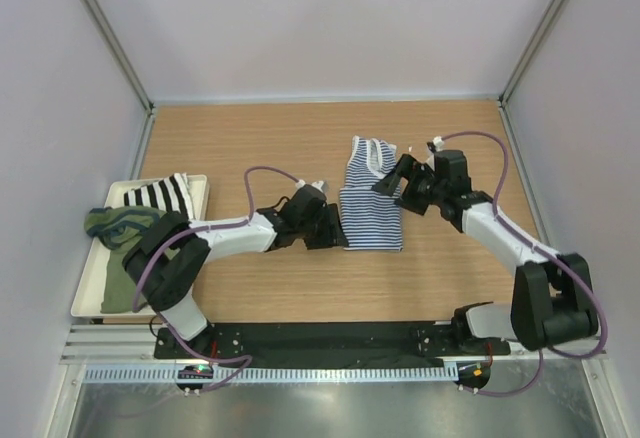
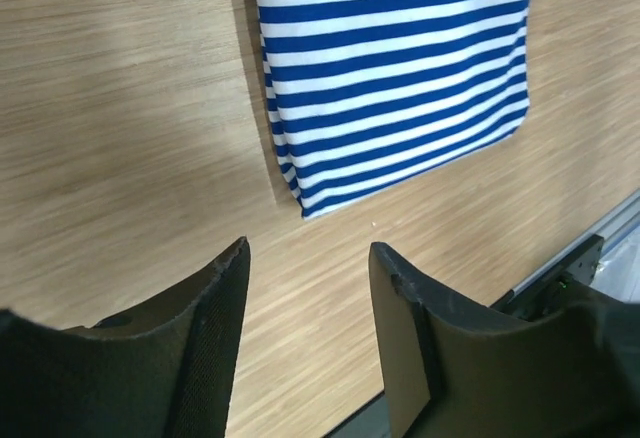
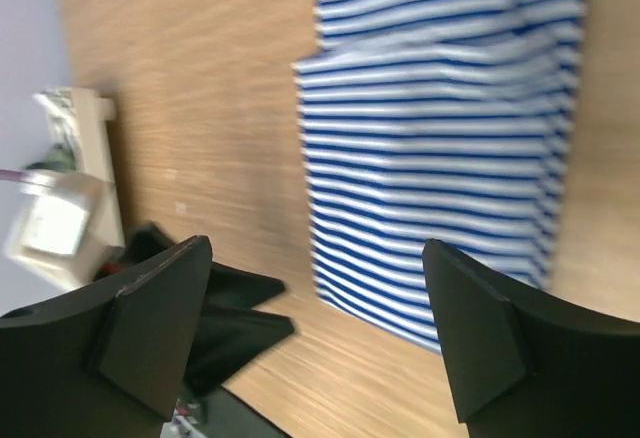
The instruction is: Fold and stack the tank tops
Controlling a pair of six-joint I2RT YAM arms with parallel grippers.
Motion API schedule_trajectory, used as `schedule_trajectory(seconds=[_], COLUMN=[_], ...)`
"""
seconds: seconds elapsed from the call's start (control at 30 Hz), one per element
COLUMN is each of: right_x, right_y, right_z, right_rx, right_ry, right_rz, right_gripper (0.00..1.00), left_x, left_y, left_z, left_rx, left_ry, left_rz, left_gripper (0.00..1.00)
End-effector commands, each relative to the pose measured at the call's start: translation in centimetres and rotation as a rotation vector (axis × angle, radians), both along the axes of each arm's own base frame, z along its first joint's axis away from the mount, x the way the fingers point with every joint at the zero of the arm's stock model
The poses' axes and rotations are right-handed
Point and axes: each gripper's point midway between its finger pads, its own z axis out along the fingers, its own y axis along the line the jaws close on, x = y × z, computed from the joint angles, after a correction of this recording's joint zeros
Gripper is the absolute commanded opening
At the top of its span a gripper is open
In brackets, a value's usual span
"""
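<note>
Left jaws stand partly parted, right jaws wide, both empty near striped top (image 1: 371, 213).

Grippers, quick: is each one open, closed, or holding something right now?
Left gripper: open, holding nothing, beside the striped tank top.
Right gripper: open wide, holding nothing, near that top.

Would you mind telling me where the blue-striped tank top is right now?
In the top view, the blue-striped tank top lies on the table just right of centre, between the left gripper and the right gripper.
</note>
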Motion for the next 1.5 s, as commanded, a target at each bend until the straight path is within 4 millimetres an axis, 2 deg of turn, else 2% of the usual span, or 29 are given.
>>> schedule_trajectory(seconds=[0.0,0.07,0.1,0.17,0.2,0.3,0.47,0.67,0.77,0.87,0.9,0.93,0.97,1.0,1.07,1.2,1.47], right_x=[-5.4,-6.7,-7.3,-8.0,-8.2,-9.1,-10.2,-9.8,-9.9,-10.2,-10.2,-10.2,-10.3,-10.3,-10.5,-11.3,-13.1], right_y=[-5.1,-5.6,-5.9,-6.3,-6.5,-6.6,-5.8,-5.1,-4.6,-4.4,-4.4,-4.4,-4.4,-4.3,-4.2,-3.9,-3.5], right_z=[-5.2,-5.4,-5.7,-6.1,-6.3,-7.5,-9.3,-10.1,-10.6,-11.0,-11.0,-11.0,-10.9,-10.7,-9.9,-8.0,-3.9], right_rx=[-0.273,-0.293,-0.302,-0.318,-0.324,-0.336,-0.303,-0.271,-0.251,-0.243,-0.245,-0.246,-0.246,-0.244,-0.239,-0.229,-0.200], right_ry=[0.188,0.190,0.202,0.213,0.223,0.248,0.290,0.293,0.307,0.315,0.314,0.313,0.316,0.313,0.304,0.284,0.237], right_rz=[-0.098,-0.101,-0.105,-0.112,-0.115,-0.105,-0.052,-0.030,-0.006,-0.001,-0.001,0.001,0.000,0.006,0.016,0.041,0.072], right_gripper=[0.94,0.92,0.86,0.80,0.72,0.59,0.60,0.57,0.40,0.35,0.33,0.30,0.19,0.13,0.01,0.01,0.01], left_x=[-0.3,-0.6,-0.8,-0.8,-1.0,-0.9,-0.5,0.1,0.2,0.3,0.4,0.5,0.4,0.4,0.3,-0.6,-3.4], left_y=[0.6,0.4,0.1,-0.4,-0.7,-1.4,-2.0,-2.7,-3.1,-3.1,-3.2,-3.2,-3.0,-3.0,-2.8,-2.0,-1.4], left_z=[1.5,1.5,1.3,1.3,0.8,0.7,-0.1,-0.5,-0.7,-1.0,-1.2,-1.2,-1.3,-1.3,-0.8,0.5,4.6], left_rx=[0.009,0.009,0.010,0.005,0.011,-0.009,-0.003,0.000,0.001,0.004,0.007,0.010,0.018,0.019,0.016,0.007,-0.033], left_ry=[-0.042,-0.038,-0.034,-0.033,-0.023,-0.017,-0.004,-0.001,0.005,0.011,0.012,0.012,0.014,0.015,0.009,-0.001,-0.017], left_rz=[0.000,-0.012,-0.017,-0.025,-0.030,-0.033,-0.034,-0.036,-0.043,-0.039,-0.038,-0.034,-0.030,-0.028,-0.026,-0.030,-0.064], left_gripper=[0.53,0.55,0.56,0.56,0.55,0.54,0.52,0.48,0.41,0.32,0.23,0.18,0.13,0.03,0.00,0.00,0.00])
